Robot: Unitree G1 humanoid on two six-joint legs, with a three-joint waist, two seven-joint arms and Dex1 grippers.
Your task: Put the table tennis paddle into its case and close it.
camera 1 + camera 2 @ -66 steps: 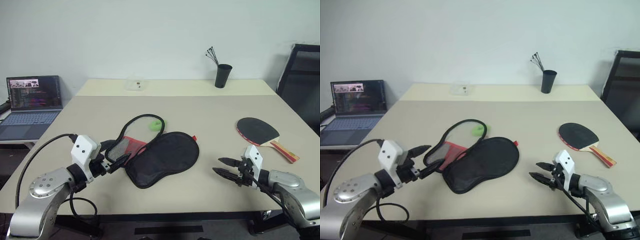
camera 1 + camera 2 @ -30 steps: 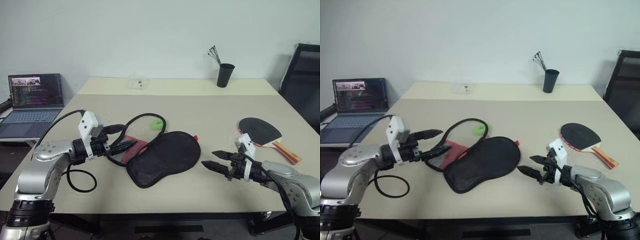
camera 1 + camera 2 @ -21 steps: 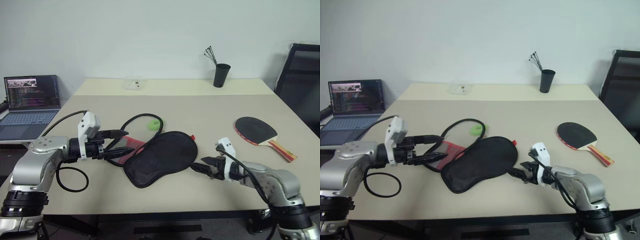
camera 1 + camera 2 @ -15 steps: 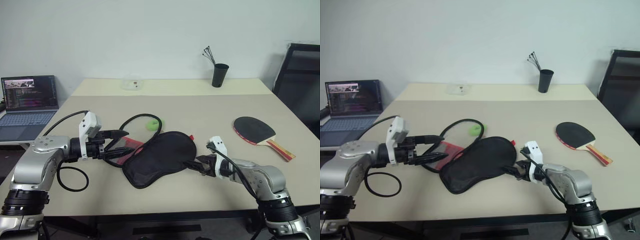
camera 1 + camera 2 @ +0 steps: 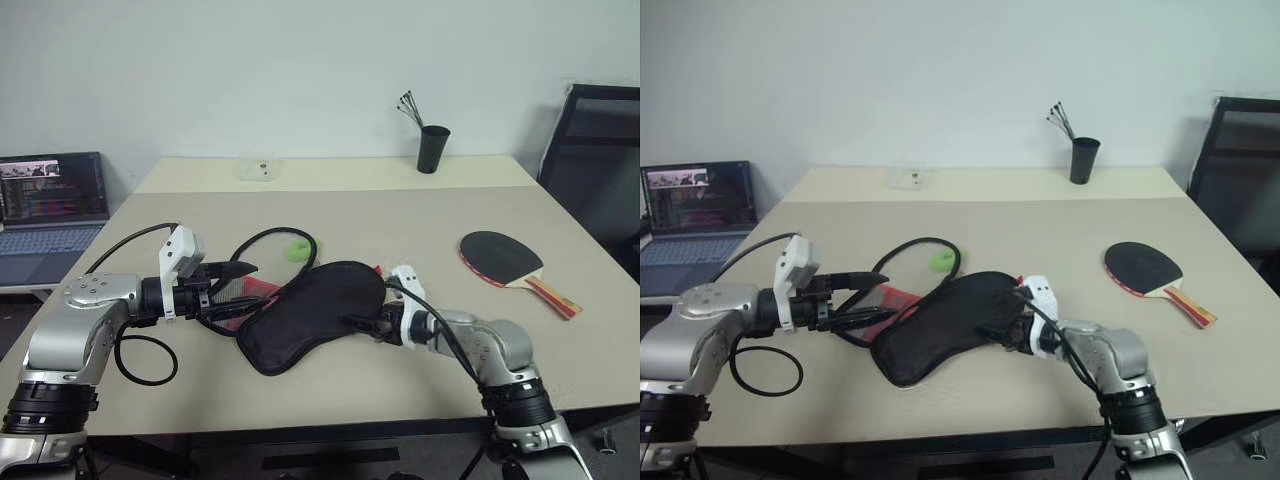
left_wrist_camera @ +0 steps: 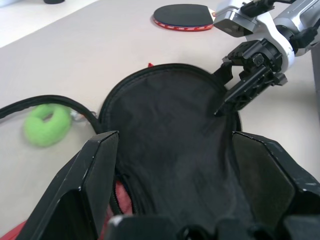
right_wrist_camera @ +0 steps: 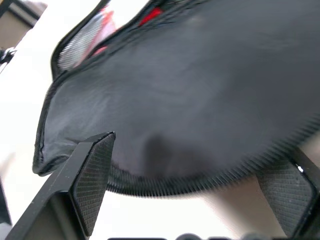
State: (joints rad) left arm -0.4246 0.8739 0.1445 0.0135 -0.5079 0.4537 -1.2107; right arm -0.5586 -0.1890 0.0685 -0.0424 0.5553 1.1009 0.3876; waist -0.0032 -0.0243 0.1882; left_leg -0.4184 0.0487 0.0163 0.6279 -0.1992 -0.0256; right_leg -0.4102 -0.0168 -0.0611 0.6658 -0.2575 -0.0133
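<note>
Beige tabletop (image 5: 420, 215) fills the left eye view beneath a plain pale wall, and the case (image 5: 305, 315) lies near its front middle, black side up, with a strip of its red side showing at the far-left edge. Well to the right of the case the table tennis paddle (image 5: 500, 258) rests flat, handle toward the front right. Left of the case, the left gripper (image 5: 235, 285) hovers with its fingers spread apart, holding nothing. At the case's right rim sits the right gripper (image 5: 358, 322), fingers spread around the edge. Behind the case lies a small green object (image 5: 297, 251); farther back stands a black cup (image 5: 431, 149), and a laptop (image 5: 45, 215) sits far to the left. From the left wrist view, the case spreads between the wide-apart fingers (image 6: 92, 172), with the other gripper at its far rim. From the right wrist view, the case's zippered edge (image 7: 200, 180) runs between that gripper's spread fingers (image 7: 92, 172).
</note>
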